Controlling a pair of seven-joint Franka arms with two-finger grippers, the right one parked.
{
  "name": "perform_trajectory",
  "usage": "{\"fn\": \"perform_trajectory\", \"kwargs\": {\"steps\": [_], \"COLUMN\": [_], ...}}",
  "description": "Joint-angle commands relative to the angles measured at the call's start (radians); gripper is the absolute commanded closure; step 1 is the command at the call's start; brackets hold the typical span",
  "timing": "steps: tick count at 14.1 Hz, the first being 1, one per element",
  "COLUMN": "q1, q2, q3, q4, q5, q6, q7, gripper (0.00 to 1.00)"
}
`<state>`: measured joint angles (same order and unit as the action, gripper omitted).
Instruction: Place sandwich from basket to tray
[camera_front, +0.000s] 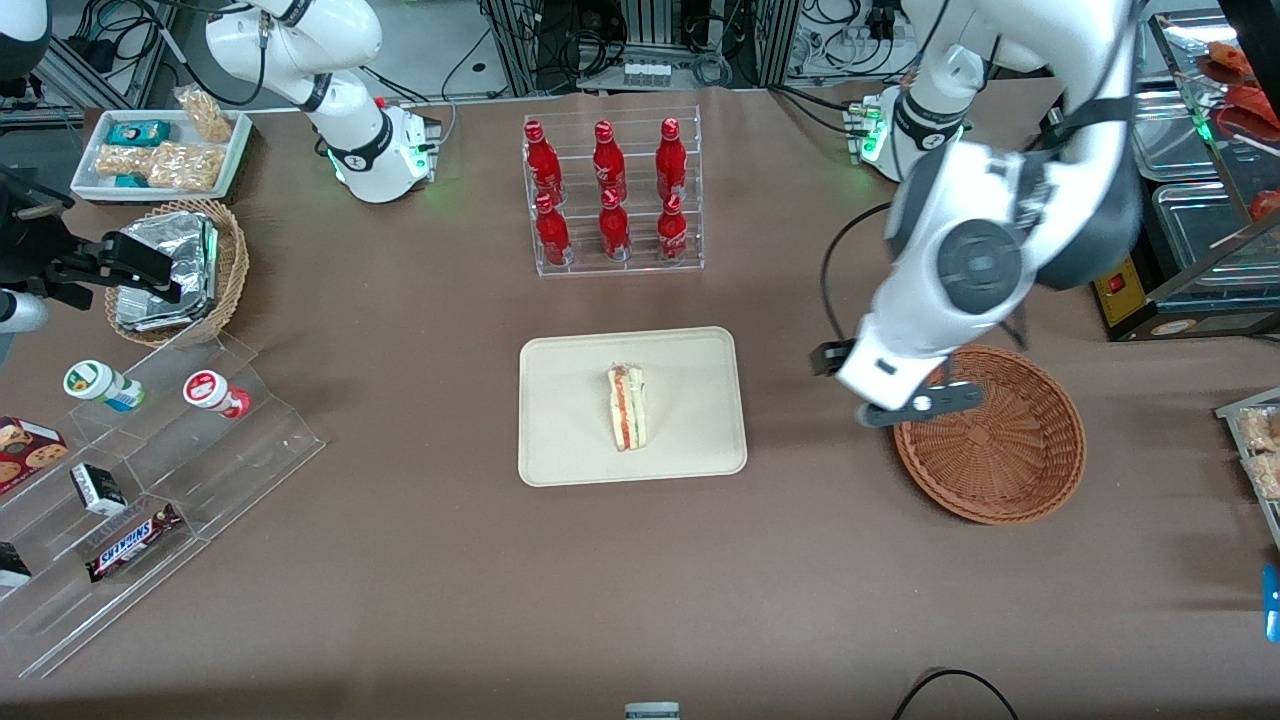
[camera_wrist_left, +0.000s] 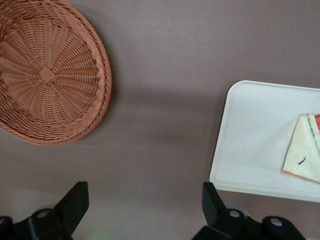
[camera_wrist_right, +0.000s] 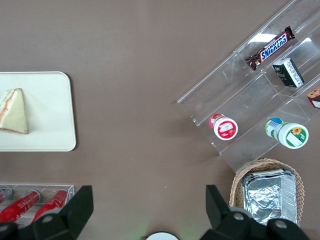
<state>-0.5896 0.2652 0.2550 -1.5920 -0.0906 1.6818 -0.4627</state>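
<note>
Tabletop: sandwich (camera_front: 628, 407) apart from pincer (camera_wrist_left: 142, 210)

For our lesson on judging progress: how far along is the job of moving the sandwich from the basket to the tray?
Done: the sandwich lies on the cream tray, and the reddish-brown basket holds nothing. In hand: nothing; the hand is open and hovers above the bare table between basket and tray, nearer the basket. Left: apparently nothing of the placing itself.
</note>
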Motion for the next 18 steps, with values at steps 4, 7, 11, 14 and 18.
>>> {"fn": "perform_trajectory", "kwargs": {"steps": [4, 7, 11, 14, 18], "q1": [0.416, 0.549, 0.62, 0.619, 0.614], "q2": [-0.147, -0.208, -0.271, -0.3, -0.314], "q3": [-0.355, -0.401, -0.395, -0.358, -0.316], "q4": [-0.034, -0.034, -0.029, -0.022, -0.005], "q5": [0.101, 0.101, 0.11, 0.124, 0.111], "q6": [-0.099, -0.142, -0.14, -0.137, -0.142], "q7": [0.201, 0.346, 0.421, 0.423, 0.418], "gripper": [0.0, 0.0, 0.0, 0.0, 0.0]}}
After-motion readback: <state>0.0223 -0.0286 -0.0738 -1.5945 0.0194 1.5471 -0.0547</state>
